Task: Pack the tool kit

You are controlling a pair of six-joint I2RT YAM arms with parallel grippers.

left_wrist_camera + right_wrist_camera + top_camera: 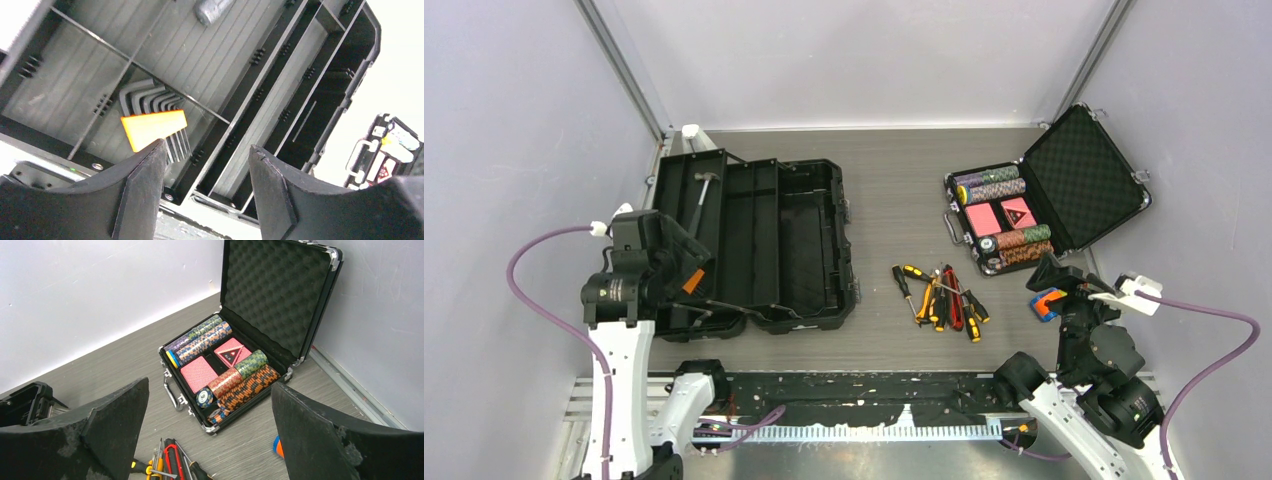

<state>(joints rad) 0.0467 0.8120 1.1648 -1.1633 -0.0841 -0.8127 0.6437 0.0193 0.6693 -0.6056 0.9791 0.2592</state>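
Observation:
The black toolbox (844,215) lies open at the left of the table, its lid folded out to the left. A hammer (702,195) lies in the lid, and the end of its grey handle shows in the left wrist view (212,10). A hex key set with an orange holder (152,127) lies in a lid compartment. My left gripper (682,272) hovers open and empty over it (207,165). Yellow-black screwdrivers and a red-handled tool (939,295) lie in a pile on the table. My right gripper (1046,275) is open and empty to their right (210,410).
A smaller foam-lined black case (1044,195) with poker chips stands open at the back right (225,365). A small orange-and-blue object (1046,303) lies by my right gripper (277,446). Walls close in the left, back and right sides.

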